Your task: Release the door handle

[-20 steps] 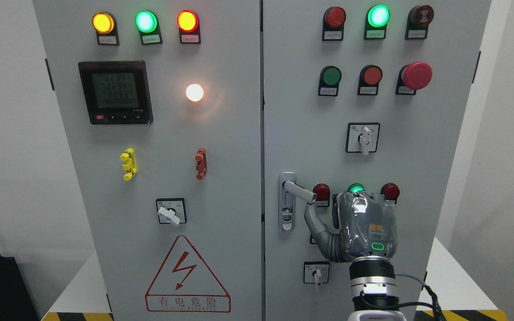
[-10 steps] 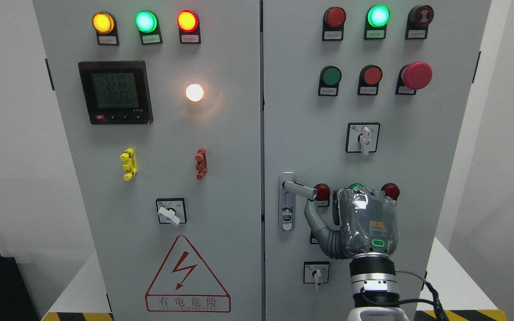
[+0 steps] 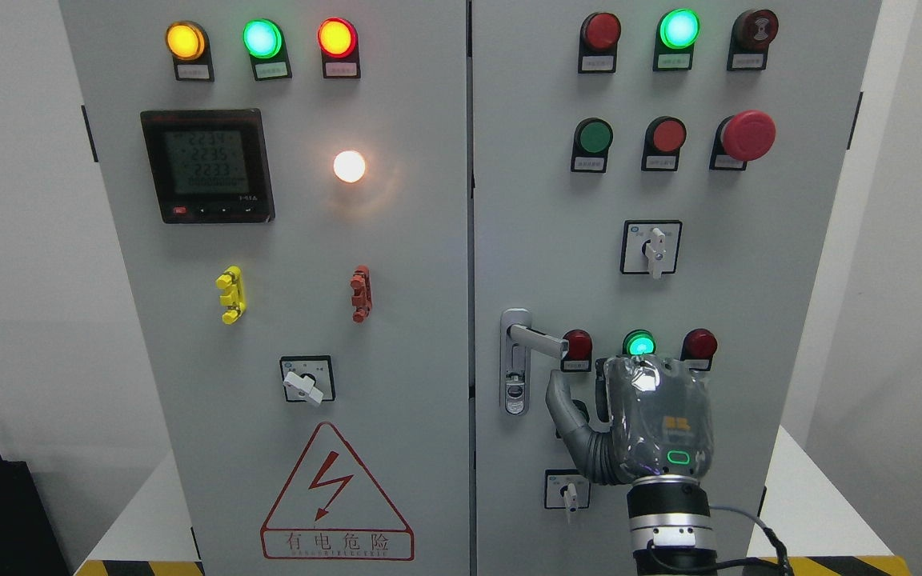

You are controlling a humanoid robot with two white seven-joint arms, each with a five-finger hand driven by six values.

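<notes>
The right hand (image 3: 629,416), grey and wrapped in clear film, has dropped lower in the frame than it was a second ago, so the green lamp (image 3: 639,344) above it now shows in full. Its thumb (image 3: 561,400), which earlier reached up against the end of the silver lever door handle (image 3: 537,340), now stops just below that handle with a small gap between them. The handle still has its slight downward slant, pointing right from its chrome lock plate (image 3: 515,384) at the lower middle of the frame. The hand holds nothing; the thumb is stretched out to the left, while the other fingers are hidden behind the palm. By this reading the release is done or all but done, and only drawing the arm clear remains.

The grey double-door electrical cabinet (image 3: 397,320) fills the view and stands on a white surface (image 3: 817,496) edged with yellow-and-black tape. Plain pale walls lie on both sides.
</notes>
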